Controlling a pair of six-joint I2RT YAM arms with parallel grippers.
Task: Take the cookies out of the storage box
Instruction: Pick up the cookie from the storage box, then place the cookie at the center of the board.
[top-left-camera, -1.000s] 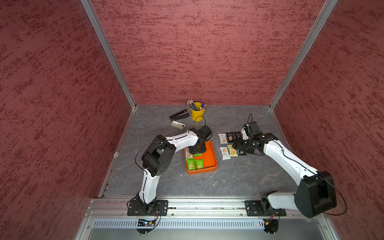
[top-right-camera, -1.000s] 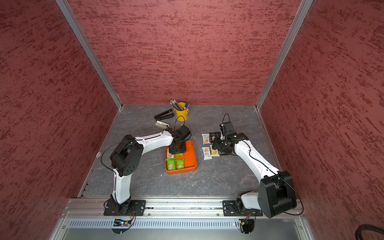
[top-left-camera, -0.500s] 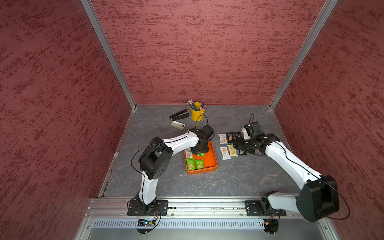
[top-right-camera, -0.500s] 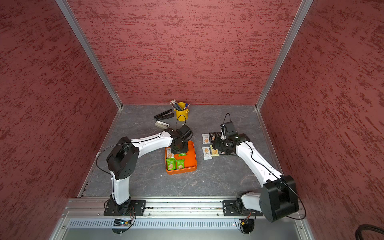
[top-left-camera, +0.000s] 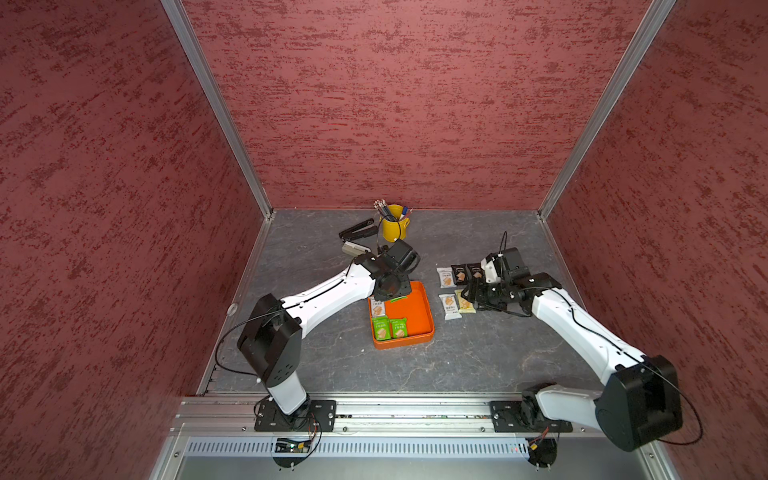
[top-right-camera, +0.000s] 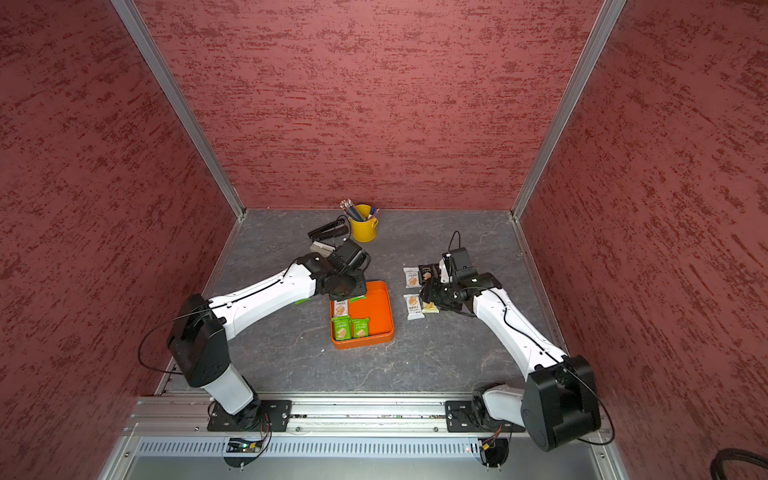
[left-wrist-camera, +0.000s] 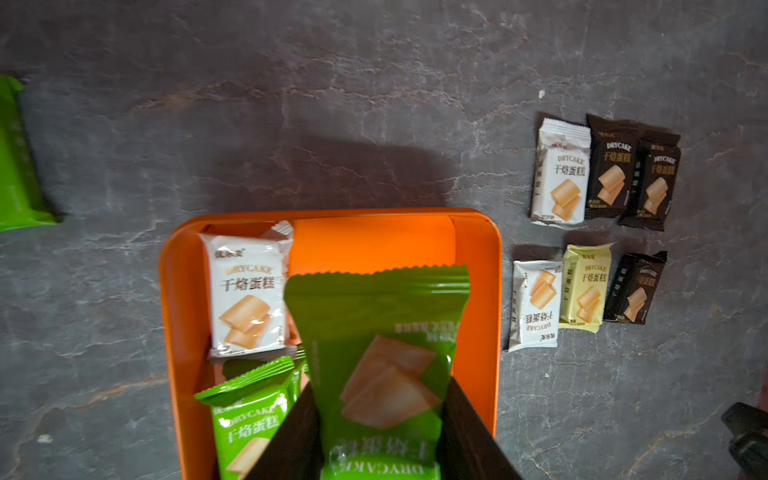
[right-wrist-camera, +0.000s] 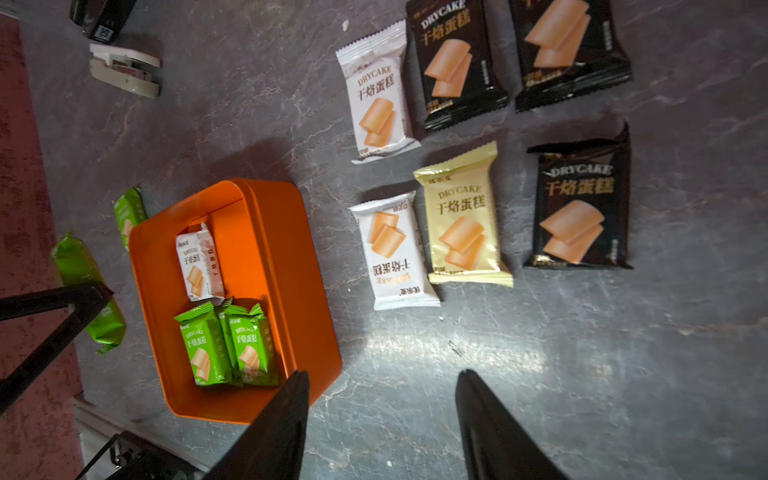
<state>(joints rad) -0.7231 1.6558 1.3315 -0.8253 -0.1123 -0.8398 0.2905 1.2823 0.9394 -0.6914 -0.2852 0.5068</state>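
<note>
The left gripper (left-wrist-camera: 380, 384) was clenched on a green packet (left-wrist-camera: 376, 316). Its fingers (left-wrist-camera: 291, 436) pinched one end, and the crimped other end stuck out over the box (left-wrist-camera: 478, 266). In both top views this gripper (top-left-camera: 388, 291) hung above the box's far side.

Three packets lay in the box along its left wall. A white packet (left-wrist-camera: 247, 291) lay farther from the robot, and a green pair (right-wrist-camera: 203, 345) lay side by side nearer to it.

On the table (top-left-camera: 457, 365), right of the box, six packets lay in two rows. The far row held a white one (left-wrist-camera: 561, 174) and two black ones (left-wrist-camera: 611, 170). The near row held a second white (left-wrist-camera: 536, 303), a yellow packet (left-wrist-camera: 584, 286) and a third black (left-wrist-camera: 633, 289). Left of the box lay one loose green packet (right-wrist-camera: 89, 291).

The right gripper (right-wrist-camera: 382, 374) was released, its jaws apart with nothing between them. It hovered over the table by the rows, and in a top view (top-left-camera: 471, 291) it was above the near row's right end.
</note>
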